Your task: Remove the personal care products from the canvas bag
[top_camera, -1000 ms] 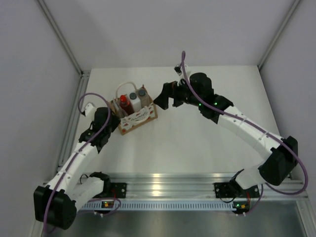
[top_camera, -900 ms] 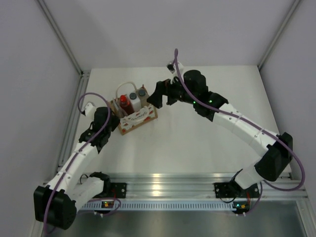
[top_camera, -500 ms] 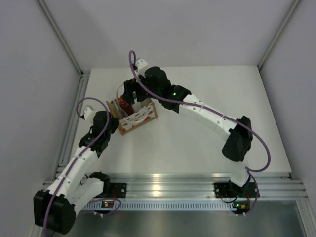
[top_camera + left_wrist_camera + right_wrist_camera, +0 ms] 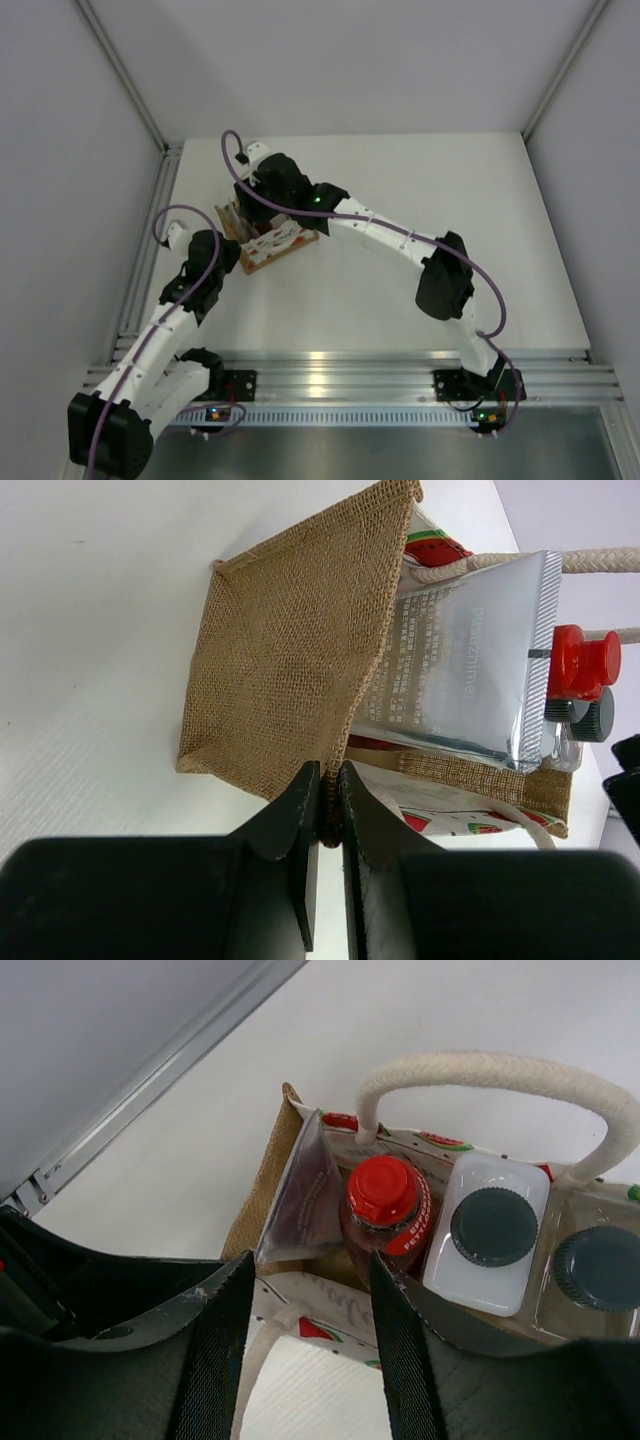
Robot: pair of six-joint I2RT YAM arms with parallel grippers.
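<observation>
My left jaws are pinched shut on the woven edge of the canvas bag (image 4: 280,670). My right jaws hang spread wide over its mouth, above the red-capped bottle (image 4: 385,1195), silvery tube (image 4: 460,660) and grey-capped white bottle (image 4: 490,1230) (all inside the bag). My right arm (image 4: 380,232) stretches leftward across the white tabletop (image 4: 400,290), which pale grey walls (image 4: 300,60) enclose.
</observation>
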